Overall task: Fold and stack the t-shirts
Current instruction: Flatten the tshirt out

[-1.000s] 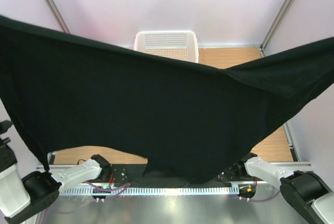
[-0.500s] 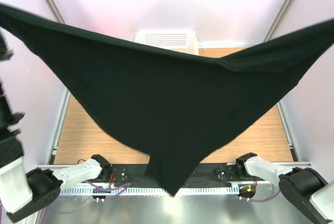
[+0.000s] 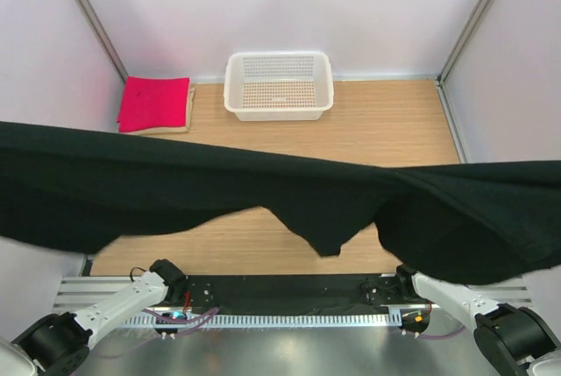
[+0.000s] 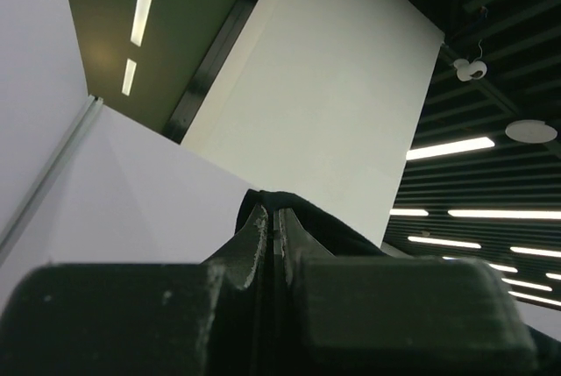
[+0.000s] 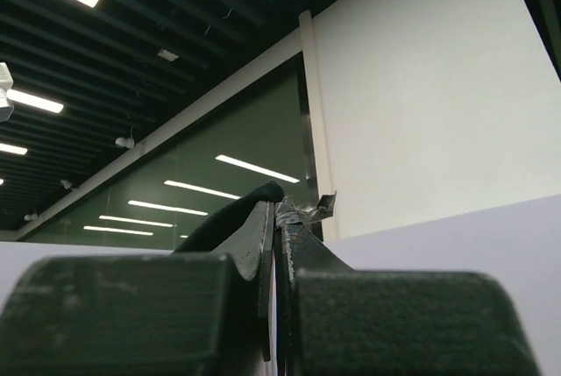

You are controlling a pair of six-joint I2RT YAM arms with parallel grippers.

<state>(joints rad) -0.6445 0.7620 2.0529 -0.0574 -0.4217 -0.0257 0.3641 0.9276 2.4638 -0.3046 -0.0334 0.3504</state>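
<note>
A large black t-shirt (image 3: 219,192) hangs stretched in the air across the whole top view, from the left edge to the right edge, above the wooden table (image 3: 386,122). In the left wrist view my left gripper (image 4: 273,211) points upward, shut on a fold of the black cloth (image 4: 324,223). My right gripper (image 5: 277,205) also points upward, shut on black cloth (image 5: 232,209) and a small crumpled grey tag (image 5: 307,209). Neither gripper shows in the top view. A folded pink-red t-shirt (image 3: 155,102) lies at the back left on a beige one (image 3: 181,127).
A white mesh basket (image 3: 279,85) stands at the back middle of the table. Slanted metal frame posts (image 3: 88,17) rise at both back corners beside pale walls. The two arm bases (image 3: 158,284) sit on the black rail at the near edge.
The black t-shirt has moved toward the near edge, from a deep drape to a flatter band. The basket and the pink-red shirt behind it now show. Both arms still show at the bottom corners of the top view.
</note>
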